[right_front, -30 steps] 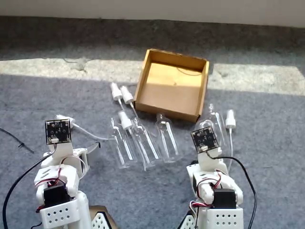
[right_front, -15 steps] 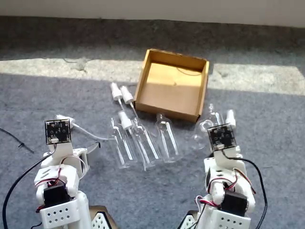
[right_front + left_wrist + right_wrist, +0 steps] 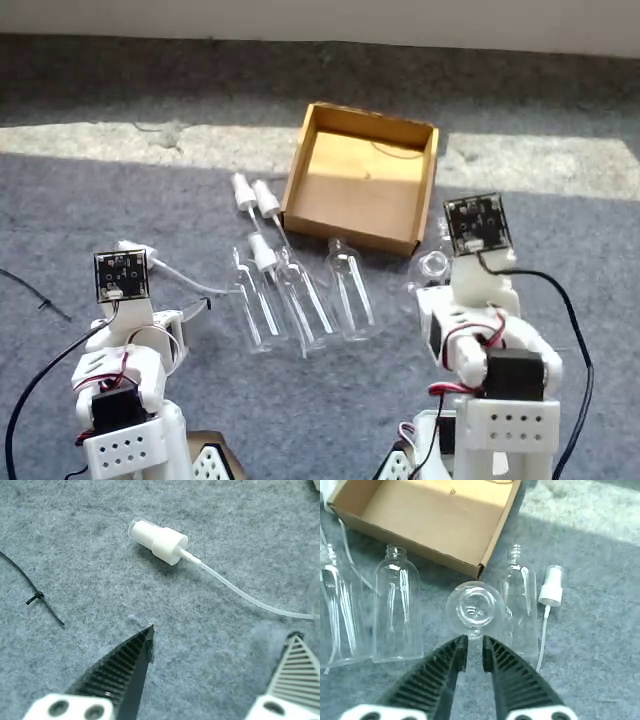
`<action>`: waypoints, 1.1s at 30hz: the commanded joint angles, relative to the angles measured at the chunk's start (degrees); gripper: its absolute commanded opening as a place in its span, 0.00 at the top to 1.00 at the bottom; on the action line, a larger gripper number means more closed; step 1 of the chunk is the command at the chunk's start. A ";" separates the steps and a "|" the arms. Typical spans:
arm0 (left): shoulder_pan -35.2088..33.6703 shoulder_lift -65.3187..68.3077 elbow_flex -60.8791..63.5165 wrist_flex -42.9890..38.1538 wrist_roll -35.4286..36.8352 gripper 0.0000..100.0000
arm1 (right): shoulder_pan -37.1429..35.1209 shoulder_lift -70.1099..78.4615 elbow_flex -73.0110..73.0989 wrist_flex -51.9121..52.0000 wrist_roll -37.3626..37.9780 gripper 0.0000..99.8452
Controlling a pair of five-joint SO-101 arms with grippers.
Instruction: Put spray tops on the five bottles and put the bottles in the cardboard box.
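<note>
Three clear bottles [image 3: 300, 295] lie side by side on the grey carpet in front of the cardboard box [image 3: 365, 180]. My right gripper [image 3: 475, 640] is empty and slightly open above another clear bottle [image 3: 475, 607], standing on the carpet near the box's corner [image 3: 433, 265]. Beside it lie a further bottle [image 3: 520, 600] and a white spray top [image 3: 551, 591]. Three spray tops [image 3: 255, 195] lie left of the box. My left gripper [image 3: 223, 635] is open just above the carpet, short of a white spray top [image 3: 157, 540] with a long tube.
The box [image 3: 430, 515] is open-topped with nothing in it. A black cable tie [image 3: 35, 597] lies on the carpet near the left gripper. Bare carpet stretches to the far left and far right of the arms.
My right arm has risen and swung right. The left arm has not moved.
</note>
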 commanded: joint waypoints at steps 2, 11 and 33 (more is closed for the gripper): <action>0.57 0.31 1.10 0.18 0.53 0.64 | -0.92 4.88 -5.76 1.63 -0.53 0.82; 0.57 0.31 1.10 0.18 0.53 0.64 | -11.56 -6.90 -5.58 6.81 1.49 0.74; 0.57 0.31 1.10 0.18 0.53 0.64 | -5.32 -18.77 35.12 -32.48 -0.70 0.60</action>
